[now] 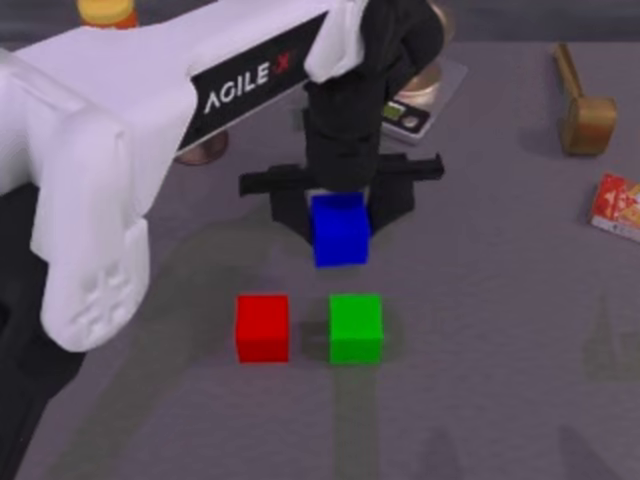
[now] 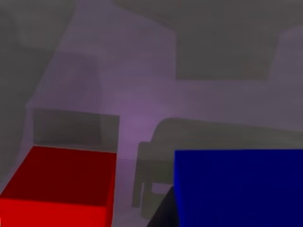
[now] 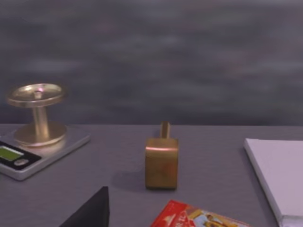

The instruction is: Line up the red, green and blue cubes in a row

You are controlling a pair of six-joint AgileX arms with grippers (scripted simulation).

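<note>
Above the middle of the grey table [image 1: 500,330], the small matte deep-blue cube [image 1: 340,230] is held clamped in the left gripper [image 1: 338,205] of the white AgileX arm, raised off the surface and behind the other two cubes. Nearer the front edge, the bright red matte cube [image 1: 262,327] and the bright green matte cube [image 1: 356,328] are seen resting side by side with a narrow gap between them, red to the left. The blue cube hangs roughly over that gap, slightly toward the green. The move is judged to turn on this offset: the free place lies to the right of green, so the cube must be carried forward and rightward before lowering. A yellow-orange bottle is partly seen at the back left. The right arm is out of the top view; whether its gripper is parted cannot be told.
</note>
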